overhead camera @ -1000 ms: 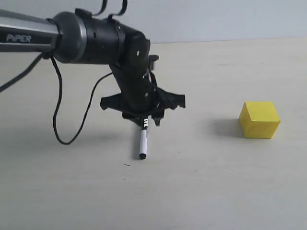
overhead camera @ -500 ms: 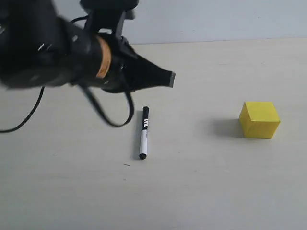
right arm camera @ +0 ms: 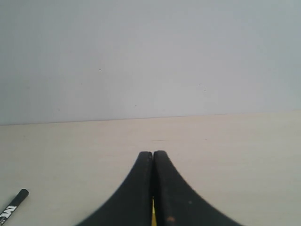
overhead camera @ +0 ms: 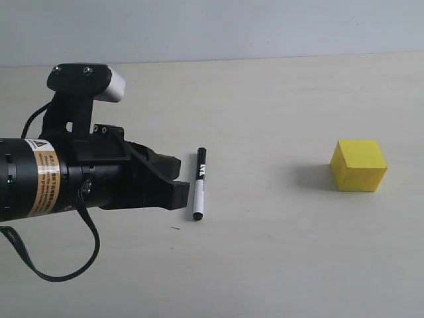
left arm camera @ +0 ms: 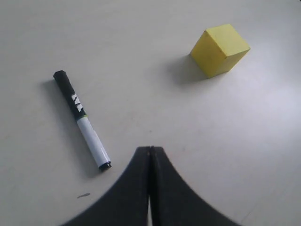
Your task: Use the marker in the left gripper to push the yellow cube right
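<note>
The marker (overhead camera: 199,184) lies flat on the table with its black cap at the far end, free of any grip; the left wrist view also shows the marker (left arm camera: 82,120). My left gripper (overhead camera: 179,179) hangs raised just left of it, shut and empty, its tips (left arm camera: 150,149) pressed together. The yellow cube (overhead camera: 358,165) stands well to the right, apart from everything, and the cube (left arm camera: 219,49) is seen in the left wrist view too. My right gripper (right arm camera: 153,153) is shut; a thin yellow sliver shows through the slit between its jaws.
The pale table (overhead camera: 278,265) runs back to a grey wall (overhead camera: 265,26). A black cable (overhead camera: 59,265) loops under the left arm at the front left. The marker's cap end (right arm camera: 15,206) peeks into the right wrist view.
The left arm left its downward pose over the marker, swung up and left, and now hangs raised with its jaws pointing right beside it. The marker and cube have not moved.
</note>
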